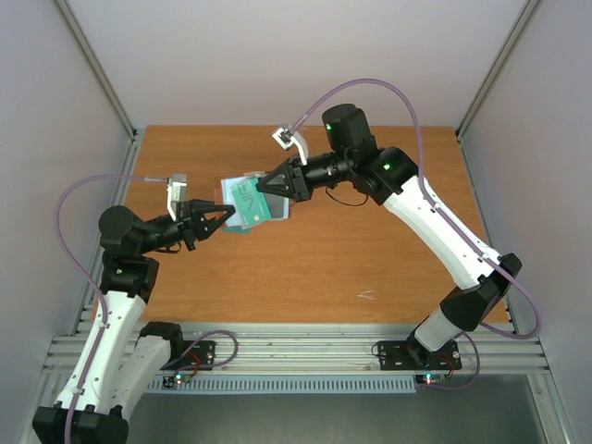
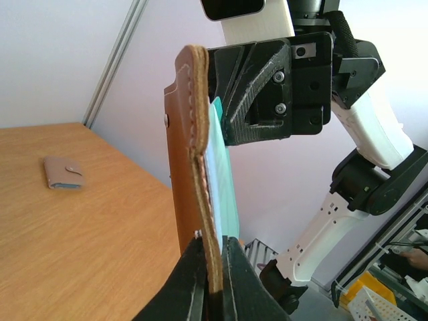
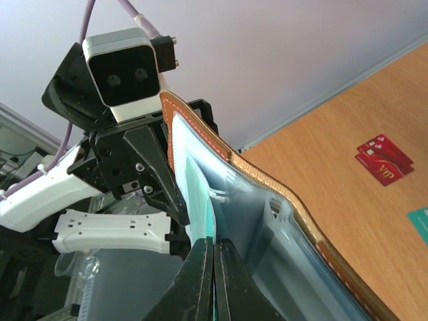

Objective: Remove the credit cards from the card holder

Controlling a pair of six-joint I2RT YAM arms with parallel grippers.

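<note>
We see the tan-brown leather folding card holder (image 2: pixel 189 167) aloft, a teal-green plastic card (image 2: pixel 226 180) in its pale lining. The left gripper (image 2: pixel 212 264) clamps the holder's leather edge; the right gripper (image 3: pixel 212 254) pinches the card. Two red cards (image 3: pixel 382 160) lie on the wooden table (image 3: pixel 321 174).

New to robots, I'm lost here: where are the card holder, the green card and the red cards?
card holder (image 2: pixel 182 174), left wrist view, brown outer leather.
green card (image 1: pixel 246 199), top view, its printed face.
red cards (image 3: pixel 384 162), right wrist view, red printed face.
</note>
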